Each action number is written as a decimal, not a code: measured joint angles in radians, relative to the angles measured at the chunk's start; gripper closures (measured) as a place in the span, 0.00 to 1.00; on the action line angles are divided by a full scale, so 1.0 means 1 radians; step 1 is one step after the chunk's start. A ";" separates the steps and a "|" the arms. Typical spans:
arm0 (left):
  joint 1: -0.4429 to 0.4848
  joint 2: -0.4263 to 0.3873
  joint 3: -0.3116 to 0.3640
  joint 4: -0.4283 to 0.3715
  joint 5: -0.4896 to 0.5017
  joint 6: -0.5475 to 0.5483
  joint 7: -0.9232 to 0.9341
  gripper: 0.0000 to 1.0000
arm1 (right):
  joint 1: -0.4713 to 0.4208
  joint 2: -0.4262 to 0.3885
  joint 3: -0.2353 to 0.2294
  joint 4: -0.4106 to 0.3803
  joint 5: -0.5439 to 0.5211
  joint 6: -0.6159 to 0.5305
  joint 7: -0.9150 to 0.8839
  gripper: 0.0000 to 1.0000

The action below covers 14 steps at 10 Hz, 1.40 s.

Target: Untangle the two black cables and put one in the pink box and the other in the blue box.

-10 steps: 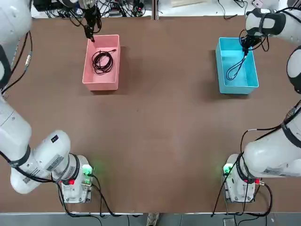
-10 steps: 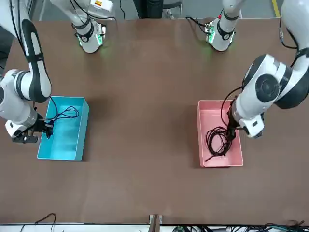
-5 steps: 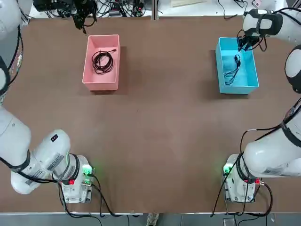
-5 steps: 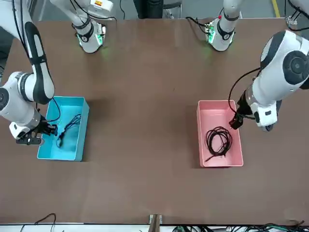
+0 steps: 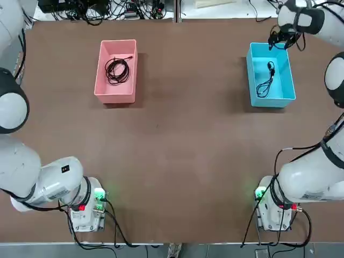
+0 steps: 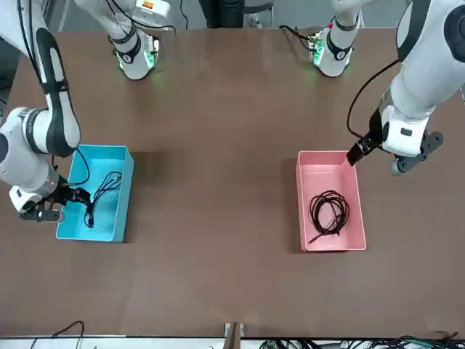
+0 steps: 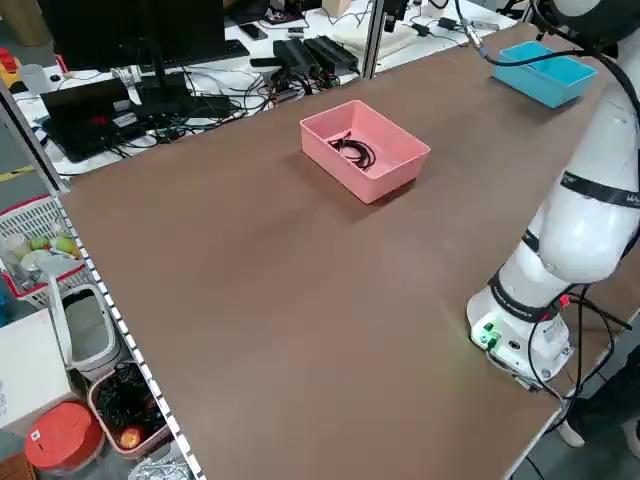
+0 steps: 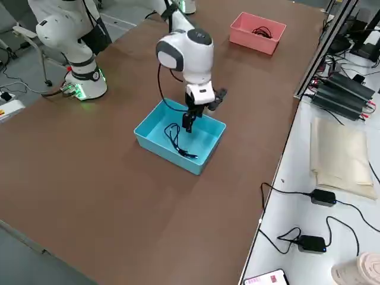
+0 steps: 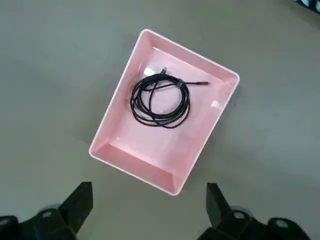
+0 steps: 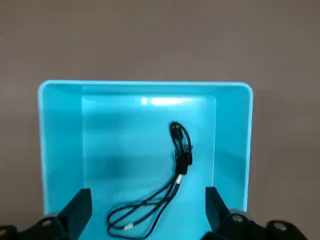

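1. Even, bright overhead light is covering the table (image 5: 177,134).
2. Soft shadows are falling beside the pink box (image 5: 115,71) and blue box (image 5: 270,75).
3. Glare is shining on the blue box's floor in the right wrist view.

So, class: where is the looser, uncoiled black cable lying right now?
The looser black cable lies inside the blue box, at the far right of the table in the top view. The open right gripper hangs just beyond the box's far end.

Robotics lab: monitor (image 7: 135,35), power supplies (image 8: 346,90), cable clutter (image 5: 115,8).
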 joint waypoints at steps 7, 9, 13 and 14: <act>-0.214 -0.074 0.387 0.005 -0.059 -0.058 0.446 0.00 | 0.061 -0.195 0.001 0.289 0.000 -0.530 0.088 0.00; -0.222 -0.074 0.388 0.005 -0.059 -0.067 0.447 0.00 | 0.061 -0.208 0.001 0.373 0.000 -0.653 0.090 0.00; -0.266 -0.074 0.389 0.005 -0.060 -0.072 0.442 0.00 | 0.063 -0.226 0.003 0.428 0.000 -0.746 0.090 0.00; -0.268 -0.074 0.389 0.005 -0.060 -0.072 0.442 0.00 | 0.065 -0.228 0.004 0.429 0.000 -0.748 0.090 0.00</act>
